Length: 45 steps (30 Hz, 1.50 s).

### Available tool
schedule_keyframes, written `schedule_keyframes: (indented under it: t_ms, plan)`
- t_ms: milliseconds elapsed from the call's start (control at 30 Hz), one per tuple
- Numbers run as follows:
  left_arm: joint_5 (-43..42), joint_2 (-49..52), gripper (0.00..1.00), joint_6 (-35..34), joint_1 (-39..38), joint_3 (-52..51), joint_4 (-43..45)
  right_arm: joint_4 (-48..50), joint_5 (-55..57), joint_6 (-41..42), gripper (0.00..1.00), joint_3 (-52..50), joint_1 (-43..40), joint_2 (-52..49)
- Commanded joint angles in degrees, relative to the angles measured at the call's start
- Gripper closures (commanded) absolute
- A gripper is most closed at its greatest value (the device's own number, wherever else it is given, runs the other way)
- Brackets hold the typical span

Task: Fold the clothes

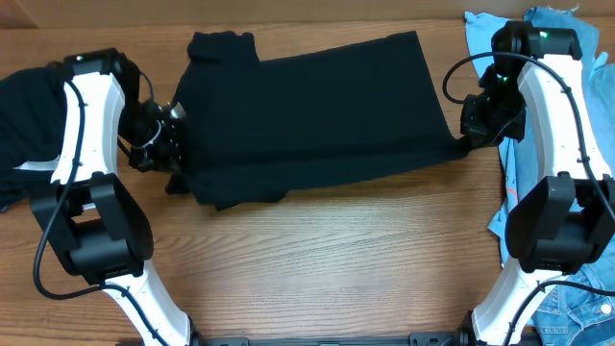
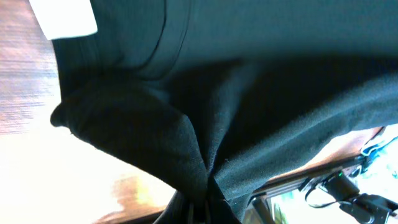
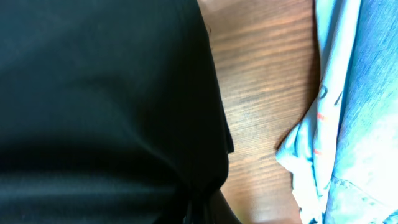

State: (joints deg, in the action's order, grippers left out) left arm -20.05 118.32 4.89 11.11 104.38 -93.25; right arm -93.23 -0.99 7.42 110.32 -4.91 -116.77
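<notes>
A black short-sleeved T-shirt has its near edge held up off the wooden table between both arms. My left gripper is shut on its left edge, where the cloth bunches into the jaws. At the other end my right gripper is shut on the right corner, and black fabric fills most of the right wrist view. Another black garment with a white label lies at the far left. Light-blue clothes and denim-blue clothes are piled along the right side.
Bare wood table spreads in front of the shirt. The light-blue fabric lies close beside the right gripper. A white label shows at the top left of the left wrist view.
</notes>
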Motion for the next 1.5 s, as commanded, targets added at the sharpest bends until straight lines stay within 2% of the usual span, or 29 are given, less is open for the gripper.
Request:
schedule_keyframes:
  t_ms: [0, 167, 233, 400, 500, 600, 733, 933, 1000, 1033, 1067, 1100, 1200, 1400, 1467]
  plan:
    - [1.2, -0.5, 0.96, 1.1, 0.2, -5.2, 0.5, -0.4, 1.4, -0.4, 0.96, -4.3, -0.7, 1.5]
    - [1.0, -0.7, 0.96, 0.7, 0.1, -12.4, 0.6, 3.6, 2.9, 0.3, 0.96, -16.2, -1.0, 1.5]
    - [1.0, -1.2, 0.96, 0.6, 0.1, -13.4, 1.3, 5.7, 2.9, 1.1, 0.96, -17.7, -1.2, 1.5]
    - [1.0, -2.1, 0.96, -5.0, 0.1, -13.4, 12.6, 15.3, 1.7, 1.4, 0.96, -17.6, -1.2, 1.8]
    - [1.0, -2.1, 0.96, -13.2, 0.1, -13.3, 25.1, 25.4, 0.9, 1.4, 0.96, -16.9, -1.2, 1.8]
    - [1.0, -2.1, 0.96, -17.6, 0.1, -13.3, 32.4, 32.9, 0.9, 1.4, 0.96, -16.9, -1.2, 1.8]
    - [1.0, -2.1, 0.96, -20.3, 0.1, -13.4, 36.0, 39.8, -1.4, 1.3, 0.96, -16.9, -1.2, 1.8]
    - [1.0, -2.1, 0.95, -20.3, -0.4, -13.4, 38.1, 43.3, -3.2, 1.3, 0.95, -17.0, -1.2, 1.8]
    - [1.0, -2.1, 0.93, -20.3, -0.8, -13.4, 39.2, 43.8, -3.2, 1.3, 0.85, -17.0, -1.2, 1.7]
    - [1.0, -2.1, 0.92, -20.3, -0.8, -13.4, 39.3, 43.9, -3.2, 1.3, 0.76, -17.0, -1.2, 1.6]
    - [1.0, -2.1, 0.8, -20.3, -0.8, -13.4, 39.1, 43.9, -3.2, 1.3, 0.64, -17.0, -1.2, 1.6]
    - [1.0, -2.1, 0.66, -20.3, -0.8, -13.4, 39.1, 43.9, -3.2, 1.3, 0.63, -17.0, -1.2, 1.6]
    - [1.0, -2.1, 0.59, -20.3, -0.8, -13.4, 38.8, 44.0, -3.2, 1.3, 0.62, -17.0, -1.2, 1.4]
    - [4.6, -2.1, 0.58, -20.3, -0.8, -13.4, 36.0, 42.7, -3.2, 1.3, 0.62, -17.0, -1.2, -1.6]
    - [3.9, -2.1, 0.57, -20.3, -0.8, -13.4, 31.7, 41.6, -3.8, 1.1, 0.62, -17.0, -1.2, -3.0]
